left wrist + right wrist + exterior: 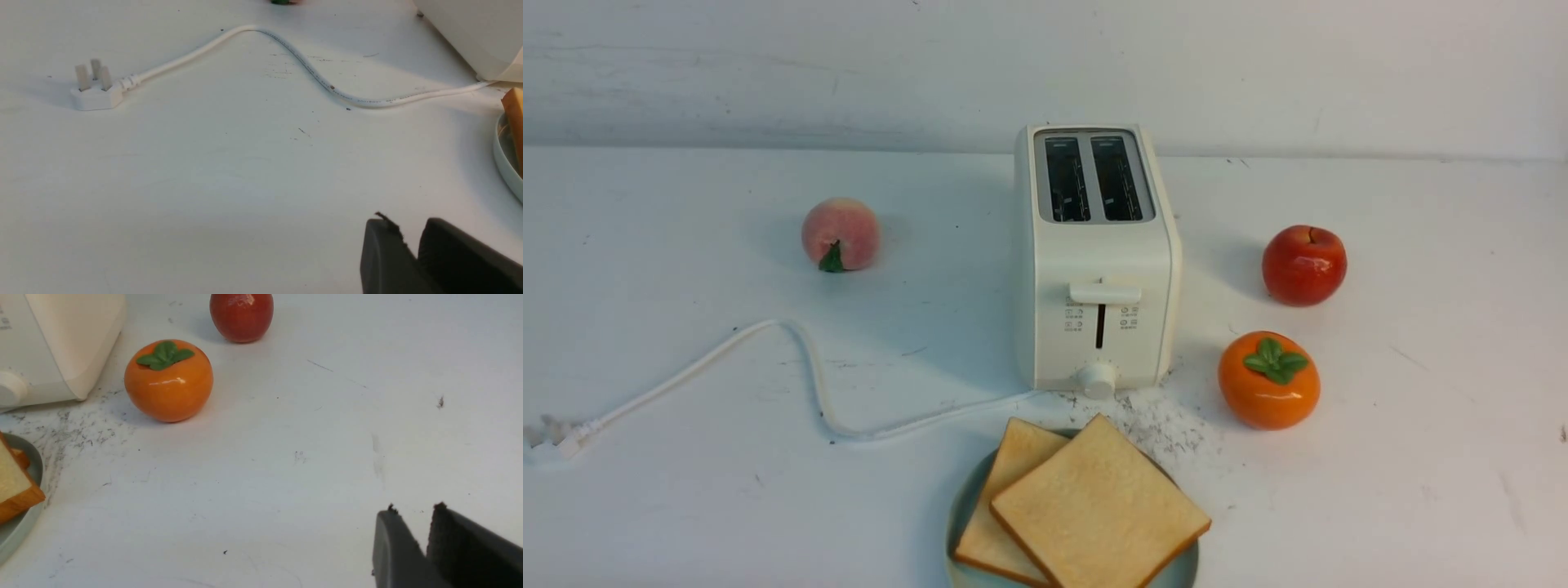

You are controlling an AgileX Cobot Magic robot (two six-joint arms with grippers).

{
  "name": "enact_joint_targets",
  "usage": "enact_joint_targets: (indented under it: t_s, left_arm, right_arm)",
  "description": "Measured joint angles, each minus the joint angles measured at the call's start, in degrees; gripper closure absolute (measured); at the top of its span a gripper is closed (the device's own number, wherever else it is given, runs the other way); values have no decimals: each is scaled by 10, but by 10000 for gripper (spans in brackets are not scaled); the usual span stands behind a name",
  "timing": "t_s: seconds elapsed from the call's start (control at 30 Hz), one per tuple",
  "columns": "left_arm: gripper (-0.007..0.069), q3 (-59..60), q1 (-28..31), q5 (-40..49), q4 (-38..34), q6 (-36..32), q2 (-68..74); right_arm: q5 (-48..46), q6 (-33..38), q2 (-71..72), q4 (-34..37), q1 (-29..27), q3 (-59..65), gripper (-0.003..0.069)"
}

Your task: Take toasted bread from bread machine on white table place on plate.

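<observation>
Two slices of toasted bread lie overlapping on the pale blue-green plate (961, 516) at the table's front edge, one slice (1098, 506) on top of the other (1011, 474). Behind them stands the cream bread machine (1094, 269), both of its slots dark and empty. Neither arm shows in the front view. My left gripper (408, 223) hovers over bare white table (229, 183), left of the plate rim (500, 159), slightly open and holding nothing. To the right of the plate (36, 467) and the toast corner (14, 486), my right gripper (414, 512) is likewise slightly open and empty.
The toaster's white cord (809, 367) snakes left to a plug (96, 87). A peach (840, 234) lies back left. A red apple (1303, 265) and an orange persimmon (1268, 380) sit right of the toaster. Crumbs (1164, 425) lie in front of the toaster.
</observation>
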State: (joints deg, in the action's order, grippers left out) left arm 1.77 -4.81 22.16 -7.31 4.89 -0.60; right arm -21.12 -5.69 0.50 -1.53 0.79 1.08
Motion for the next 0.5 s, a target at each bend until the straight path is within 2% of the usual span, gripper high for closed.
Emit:
enact_joint_targets:
  t_s: [0.5]
  left_arm:
    - [479, 0, 0, 0, 0, 0, 0]
  right_arm:
    - [0, 0, 0, 0, 0, 0, 501]
